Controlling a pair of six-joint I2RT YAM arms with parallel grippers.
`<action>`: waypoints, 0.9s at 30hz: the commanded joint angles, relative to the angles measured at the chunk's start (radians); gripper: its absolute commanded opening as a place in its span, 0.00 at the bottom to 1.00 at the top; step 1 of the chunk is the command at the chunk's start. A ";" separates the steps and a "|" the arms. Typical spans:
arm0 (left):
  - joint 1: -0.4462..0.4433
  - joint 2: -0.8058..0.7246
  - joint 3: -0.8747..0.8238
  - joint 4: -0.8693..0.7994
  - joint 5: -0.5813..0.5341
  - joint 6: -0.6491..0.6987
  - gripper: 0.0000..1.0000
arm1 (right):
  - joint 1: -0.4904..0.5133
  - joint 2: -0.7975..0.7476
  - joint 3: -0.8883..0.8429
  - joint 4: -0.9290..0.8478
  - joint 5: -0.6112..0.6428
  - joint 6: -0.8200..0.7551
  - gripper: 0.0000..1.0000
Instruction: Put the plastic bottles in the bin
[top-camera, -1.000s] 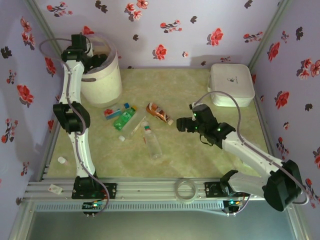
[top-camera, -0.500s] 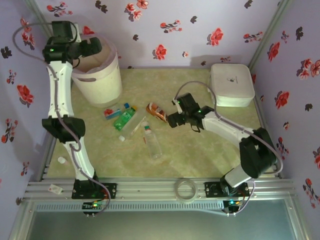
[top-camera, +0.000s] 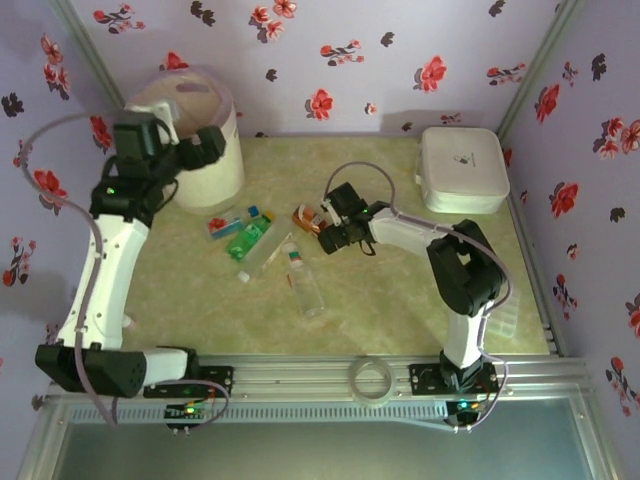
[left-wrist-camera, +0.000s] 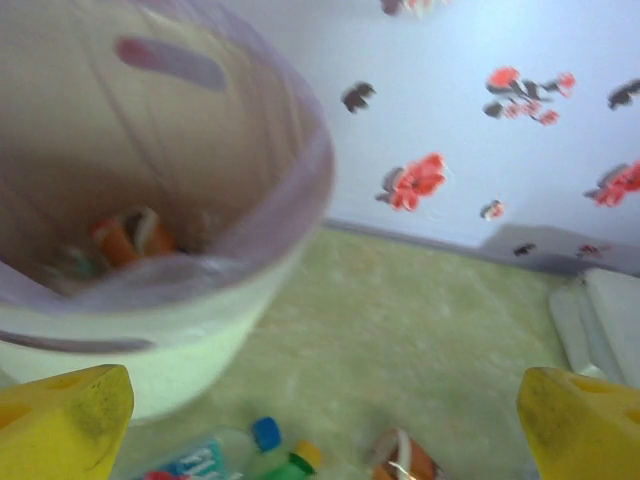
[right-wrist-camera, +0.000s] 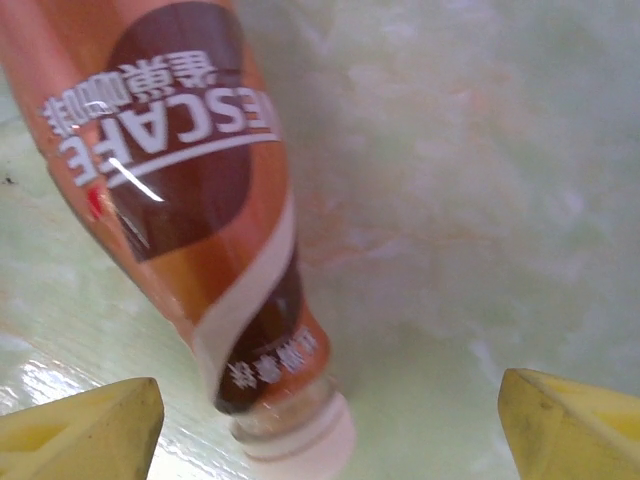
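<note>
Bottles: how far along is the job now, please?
Done: a few bottles lie inside the bin. In hand: nothing yet; the right fingers stand open astride the orange-brown bottle, the left fingers open, empty, by the bin. Left: that one, the green bottle and about three clear ones on the table.

Glossy printed label on the orange-brown bottle (right-wrist-camera: 190, 200), highlights streaking across it, and a smooth white plastic cap at its end. The table (right-wrist-camera: 480, 150) beneath looks like marbled green laminate with a faint sheen. At the far left corner, the bin (left-wrist-camera: 200, 330) is smooth cream plastic with a thin translucent film liner (left-wrist-camera: 295, 180) over its rim. The yellow fingertips (left-wrist-camera: 60, 420) are matt, smudged plastic. Ribbed bare metal rail (top-camera: 300, 378) along the near edge.
</note>
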 joint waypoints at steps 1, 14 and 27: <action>-0.079 -0.045 -0.111 0.125 -0.014 -0.079 0.99 | 0.013 0.046 0.040 0.000 0.019 -0.010 0.83; -0.184 -0.225 -0.544 0.280 0.031 -0.331 0.99 | 0.014 0.101 0.019 0.062 0.033 0.024 0.44; -0.190 -0.057 -0.622 0.720 0.282 -0.596 1.00 | 0.010 -0.205 -0.216 0.172 -0.002 0.126 0.20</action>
